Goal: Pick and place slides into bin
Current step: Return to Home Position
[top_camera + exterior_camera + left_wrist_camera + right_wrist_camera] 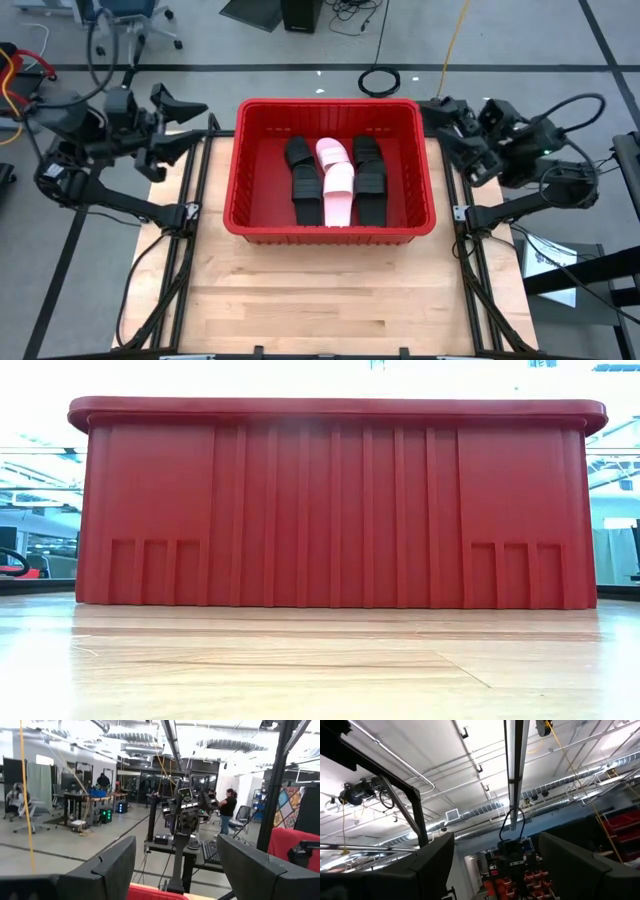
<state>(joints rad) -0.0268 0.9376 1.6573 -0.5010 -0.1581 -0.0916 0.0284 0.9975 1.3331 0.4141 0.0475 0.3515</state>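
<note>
The red bin point(330, 232) stands on the wooden table; its near wall fills the low view point(335, 510). Inside it lie black slides point(302, 178) point(368, 175) and two pale pink slides point(337, 180), resting on the bin's floor and partly on each other. My left gripper point(190, 125) is open and empty, raised beside the bin's far left corner. My right gripper point(440, 125) is open and empty, raised beside the bin's far right corner. The bin's rim shows in the left wrist view point(150, 893).
Bare wooden table point(320, 300) lies in front of the bin. Black frame rails point(190, 250) point(465, 250) run along the table's left and right sides. A paper sheet point(550, 262) lies off the right edge. People stand in the room beyond point(229, 802).
</note>
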